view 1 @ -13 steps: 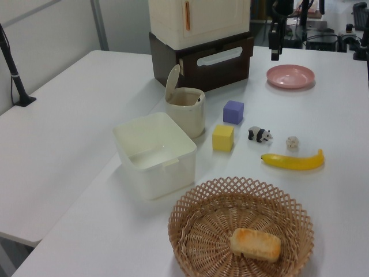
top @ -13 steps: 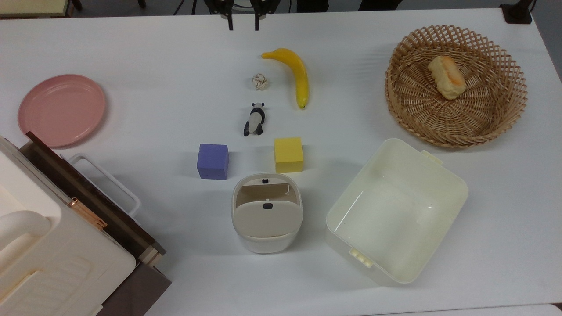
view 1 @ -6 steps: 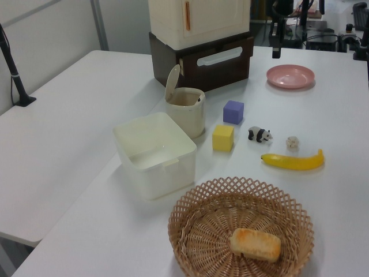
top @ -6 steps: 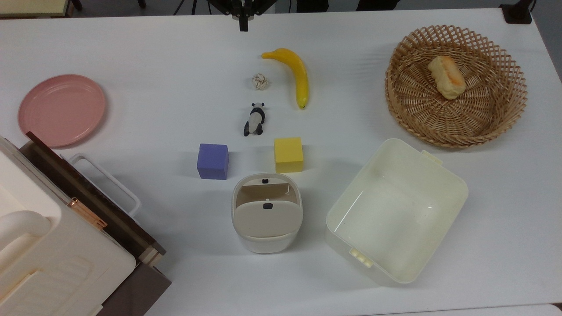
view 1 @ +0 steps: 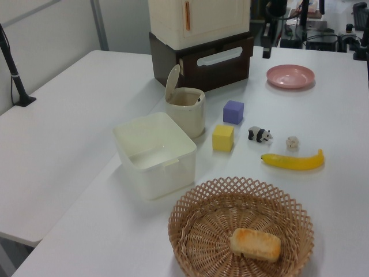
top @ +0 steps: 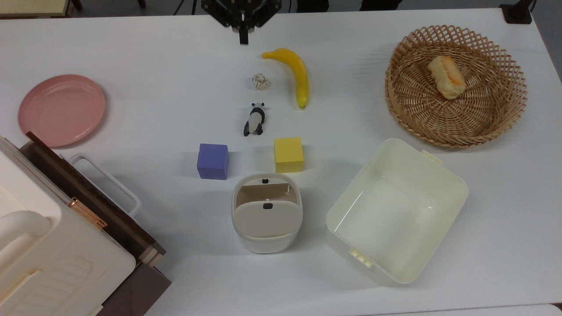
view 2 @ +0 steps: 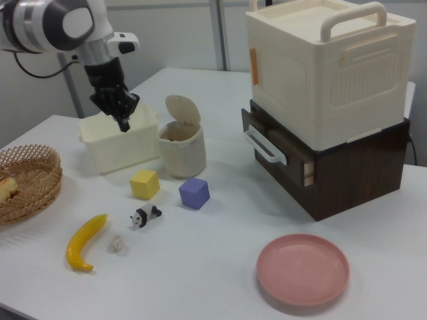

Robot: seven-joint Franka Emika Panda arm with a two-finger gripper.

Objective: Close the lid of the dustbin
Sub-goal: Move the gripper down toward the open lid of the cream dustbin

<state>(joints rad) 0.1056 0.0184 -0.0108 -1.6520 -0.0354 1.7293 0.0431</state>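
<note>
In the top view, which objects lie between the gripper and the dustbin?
In the top view, between the gripper and the dustbin lie a small paper ball and a panda figure.

The arm point(view 2: 60, 23) is rounded, white and silver-grey, with a dark joint band. Its gripper point(view 2: 123, 124) is black and tapers to slim fingers.

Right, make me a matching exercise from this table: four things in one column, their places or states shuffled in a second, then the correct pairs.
Things:
1. lid
2. bread roll
3. toy panda
4. gripper

Places or states:
A. in the wicker basket
B. shut, in the air
C. raised, leaving the dustbin open
D. on the table, between the paper ball and the foam cubes

Pairs: 1-C, 2-A, 3-D, 4-B
</note>
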